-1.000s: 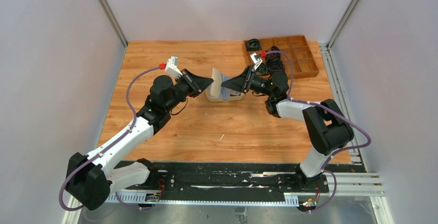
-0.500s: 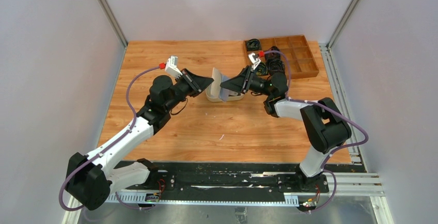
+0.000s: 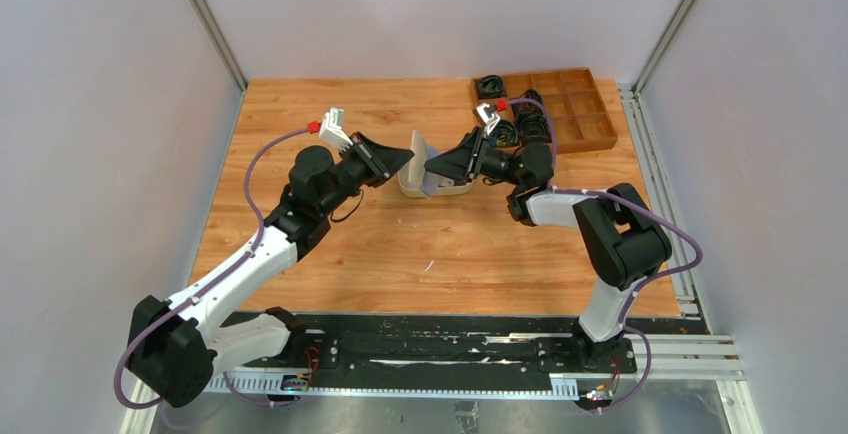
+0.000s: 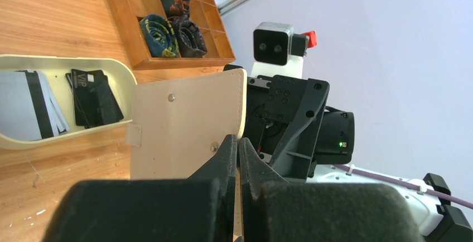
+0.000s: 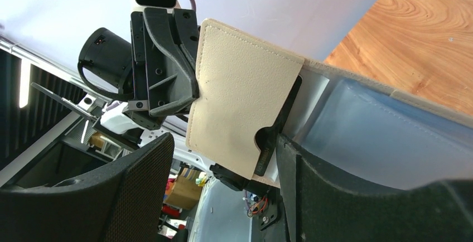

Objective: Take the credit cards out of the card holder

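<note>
Wooden counter [image 3: 450, 254] bore the tray [image 4: 125, 74], over which the holder [image 3: 420, 159] stood open, left pincer [image 4: 239, 147] clamped on its flap, while the right pincer [image 5: 226, 141], jaws wide, had edged closer around the pocket's black card [image 5: 281, 116], probably next out.

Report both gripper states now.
Left gripper: shut on the edge of the card holder.
Right gripper: open, fingers either side of the card holder's pocket, nothing clamped.
</note>
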